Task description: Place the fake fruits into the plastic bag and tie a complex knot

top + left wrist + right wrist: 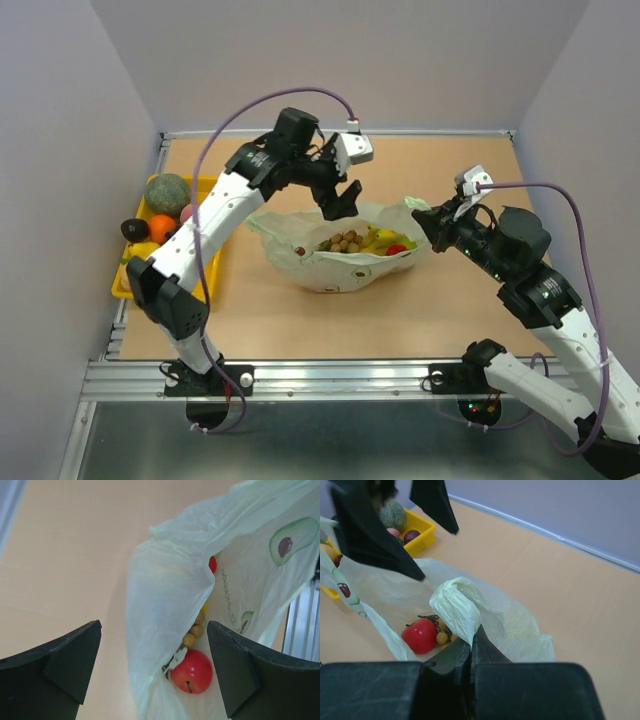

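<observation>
From above, the left end effector [340,200] hung released over the far rim of the plastic bag [335,268]. The bag lay on the desk [300,320] with its mouth agape. Several fake fruits [365,240] already sat inside, just below those open fingers. The right end effector [425,225] was clenched on the bag's edge, I judged to keep the mouth stretched wide for loading. Well off to the left end effector's left, a melon [167,193] and an orange [161,227] waited in the yellow tray [205,183].

The left wrist camera showed its jaws spread with nothing between them. Beneath lay pale bag film, with a red apple [191,671] and tan-brown balls [194,634] peeping from the opening.

The right wrist camera showed its jaws pinched tight on a bunched fold of the bag. The apple lay just beyond the fingertips to the left, inside the bag's mouth.
</observation>
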You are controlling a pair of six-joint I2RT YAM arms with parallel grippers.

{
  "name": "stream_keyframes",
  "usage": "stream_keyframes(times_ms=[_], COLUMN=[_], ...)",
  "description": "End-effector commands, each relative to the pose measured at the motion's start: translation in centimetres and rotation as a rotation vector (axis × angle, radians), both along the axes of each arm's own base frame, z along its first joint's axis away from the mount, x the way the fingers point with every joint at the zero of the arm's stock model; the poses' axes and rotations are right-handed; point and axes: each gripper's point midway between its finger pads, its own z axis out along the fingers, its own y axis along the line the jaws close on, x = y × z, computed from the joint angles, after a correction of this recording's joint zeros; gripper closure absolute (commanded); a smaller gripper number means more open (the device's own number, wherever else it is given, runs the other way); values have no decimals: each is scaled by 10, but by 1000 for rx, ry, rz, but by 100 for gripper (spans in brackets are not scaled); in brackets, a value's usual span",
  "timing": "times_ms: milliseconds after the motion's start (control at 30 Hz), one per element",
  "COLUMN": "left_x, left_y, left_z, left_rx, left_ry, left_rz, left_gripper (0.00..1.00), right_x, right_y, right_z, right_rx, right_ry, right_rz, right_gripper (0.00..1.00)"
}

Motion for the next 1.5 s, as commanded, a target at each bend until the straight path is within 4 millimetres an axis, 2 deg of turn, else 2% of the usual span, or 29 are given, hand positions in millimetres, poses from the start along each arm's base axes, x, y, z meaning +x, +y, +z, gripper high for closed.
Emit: stream_keyframes(times_ms=[0,100,167,267,333,367,400,433,533,567,600,633,667,767,867,900,1033,1167,1233,1300,1333,1433,1467], left_x=[-2,-7,-28,-46,-58,-61,-63,-63,-59,-51,-46,-39,-35,-27,-21,-19,-24,-32,-28,-25,-26,-29,-36], left_y=[-11,-21,-24,-22,-17,-12,-10,-9,-5,-4,-1,-3,4,7,12,11,4,8,8,6,4,3,2], left_z=[2,-17,-19,-21,-29,-40,-45,-46,-42,-36,-29,-20,-14,-7,-23,-33,-51,-78,-82,-85,-85,-83,-79], left_rx=[22,53,31,16,31,61,74,75,83,88,84,61,66,47,112,135,192,268,273,273,271,274,261], left_ry=[23,135,215,273,295,305,304,297,265,226,197,148,101,17,6,13,15,58,47,49,57,70,85], left_rz=[-7,-72,-151,-196,-213,-197,-192,-186,-160,-127,-98,-77,-32,4,30,38,-43,-111,-103,-100,-113,-138,-166], left_gripper=[1,8,16,29,36,46,51,59,69,64,54,36,31,20,18,17,14,14,14,29,40,63,82], right_x=[3,5,8,14,15,19,20,21,24,26,26,27,27,28,26,27,26,33,33,32,33,34,36], right_y=[-4,-8,-10,-10,-9,-13,-13,-12,-7,-5,1,2,3,0,-5,-4,-4,-9,-8,-9,-9,-11,-11], right_z=[3,2,-2,-7,-6,-4,-2,-3,-4,-6,-9,-8,-9,-5,2,-4,-9,-15,-14,-11,-11,-13,-15], right_rx=[22,32,30,40,52,55,55,51,46,49,45,55,55,42,17,12,11,16,14,9,6,1,-2], right_ry=[-17,-21,-16,5,-2,-13,-20,-22,-14,-7,5,12,16,-5,-48,-41,-31,-17,-22,-33,-37,-32,-27], right_rz=[-28,-53,-77,-98,-101,-131,-131,-128,-116,-111,-84,-85,-81,-90,-97,-97,-94,-141,-138,-134,-135,-151,-155], right_gripper=[100,100,100,100,100,100,100,100,100,100,100,100,100,99,100,100,100,100,100,100,100,100,100])
